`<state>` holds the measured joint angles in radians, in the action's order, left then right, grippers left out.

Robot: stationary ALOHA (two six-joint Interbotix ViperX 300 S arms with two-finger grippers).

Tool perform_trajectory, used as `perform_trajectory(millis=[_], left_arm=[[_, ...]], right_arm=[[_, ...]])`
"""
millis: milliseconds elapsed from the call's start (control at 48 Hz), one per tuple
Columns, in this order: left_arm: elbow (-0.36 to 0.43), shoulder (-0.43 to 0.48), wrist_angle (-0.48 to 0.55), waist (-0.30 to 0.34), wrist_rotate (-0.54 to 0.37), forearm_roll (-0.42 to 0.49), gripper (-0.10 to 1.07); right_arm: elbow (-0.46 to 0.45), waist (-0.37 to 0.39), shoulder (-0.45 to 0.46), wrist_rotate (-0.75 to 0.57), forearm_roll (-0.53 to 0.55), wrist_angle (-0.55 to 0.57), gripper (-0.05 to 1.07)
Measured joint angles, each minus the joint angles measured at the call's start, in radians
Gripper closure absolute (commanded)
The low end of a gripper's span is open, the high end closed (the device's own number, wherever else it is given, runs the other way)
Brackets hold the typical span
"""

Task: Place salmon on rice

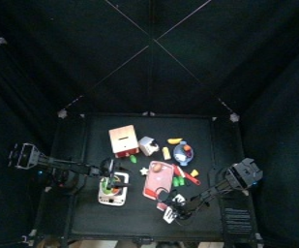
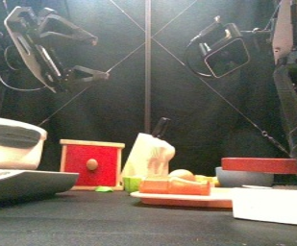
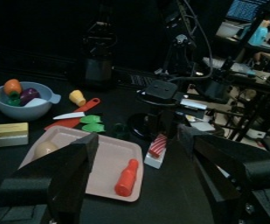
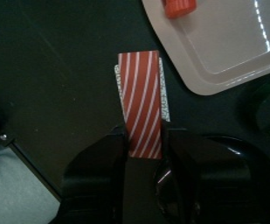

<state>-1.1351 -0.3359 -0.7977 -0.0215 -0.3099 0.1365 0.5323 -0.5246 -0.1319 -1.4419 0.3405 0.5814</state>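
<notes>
From above I see the right gripper (image 1: 178,206) beside the pink tray (image 1: 156,184). My right wrist view shows its jaws clamped on the striped salmon (image 4: 141,101). My left wrist shows the left gripper (image 3: 143,175) spread wide, holding nothing.

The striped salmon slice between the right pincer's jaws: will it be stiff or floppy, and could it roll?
The salmon looks like a flat, straight strip, so probably stiff, perhaps a toy. Being flat, it should not roll. It appears thin and small beside the tray, so likely light, and it may slide when pushed.
</notes>
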Motion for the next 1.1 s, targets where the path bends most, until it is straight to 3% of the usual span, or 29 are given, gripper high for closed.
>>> perform_trajectory(millis=[292,625,1104], left_arm=[[-0.002,0.000,0.000,0.000,0.000,0.000,-0.05],[-0.002,0.000,0.000,0.000,0.000,0.000,-0.05],[-0.002,0.000,0.000,0.000,0.002,0.000,-0.05]], right_arm=[[-0.002,0.003,0.002,0.005,-0.029,0.002,0.36],[-0.003,0.003,0.000,0.002,-0.034,0.018,0.26],[-0.018,0.003,0.017,0.002,-0.029,0.092,0.26]])
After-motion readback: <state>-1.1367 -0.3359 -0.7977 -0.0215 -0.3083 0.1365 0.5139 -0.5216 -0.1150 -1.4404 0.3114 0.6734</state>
